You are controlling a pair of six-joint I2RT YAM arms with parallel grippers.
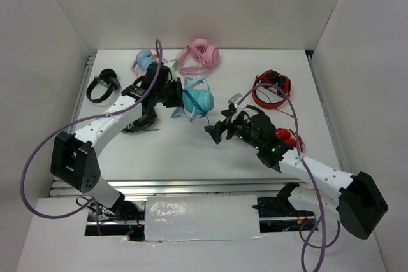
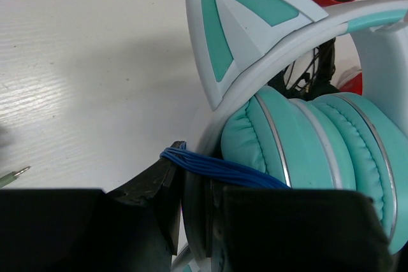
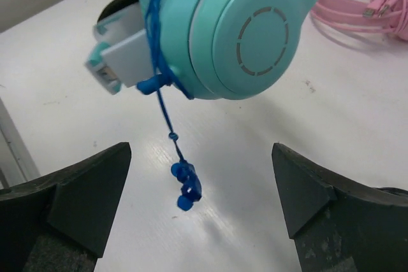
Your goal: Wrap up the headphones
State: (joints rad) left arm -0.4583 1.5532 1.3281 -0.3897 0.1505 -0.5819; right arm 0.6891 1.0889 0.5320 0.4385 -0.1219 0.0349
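**Left jaws grip the teal headphones; right jaws stand wide and hold nothing**

The left jaws are clenched on the headphones (image 1: 196, 100), gripping them at the pale headband beside one teal ear cup (image 2: 306, 138). Several turns of the thin dark blue cable (image 2: 217, 169) run across the headband right at the fingertips. The headphones sit near the middle of the bench (image 1: 191, 164), lifted off its surface, with a cat ear (image 2: 236, 30) on the band.

The right jaws are spread wide, empty, and face the outer shell of the ear cup (image 3: 242, 30) from just beside it. A short tail of cable hangs free from the wrapped bundle, and its plug (image 3: 187, 189) dangles between the two open fingers, touching neither.

At the far edge lie an all-pink pair (image 1: 199, 55) and a pink-and-blue pair (image 1: 145, 62). A black pair (image 1: 102, 85) lies at the left and a red pair (image 1: 271, 90) at the right.
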